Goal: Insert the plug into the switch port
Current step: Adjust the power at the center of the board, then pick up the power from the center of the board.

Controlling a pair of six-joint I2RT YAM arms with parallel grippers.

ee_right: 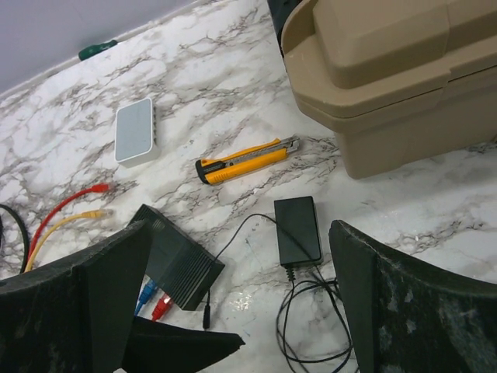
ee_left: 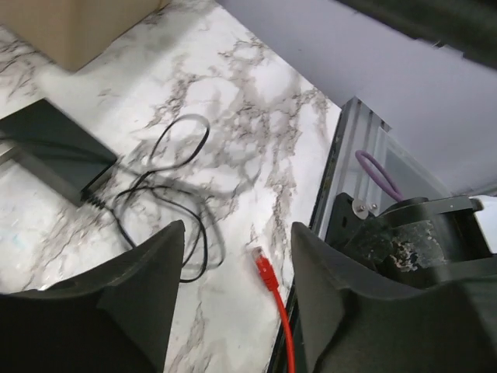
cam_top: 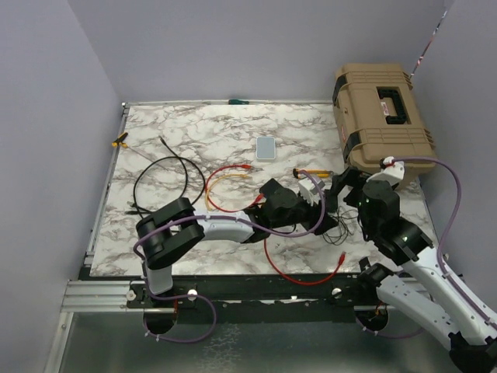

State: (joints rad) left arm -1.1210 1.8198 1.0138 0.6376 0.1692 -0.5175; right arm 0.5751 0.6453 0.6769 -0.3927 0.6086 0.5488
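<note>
One red plug [ee_left: 265, 270], lying near the table's front edge

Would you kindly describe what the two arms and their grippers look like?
Both the left arm and right arm have white link shells with black joint housings, and a purple cable loops loosely along each. The left gripper and right gripper have broad, matte black, wedge-shaped fingers.
</note>
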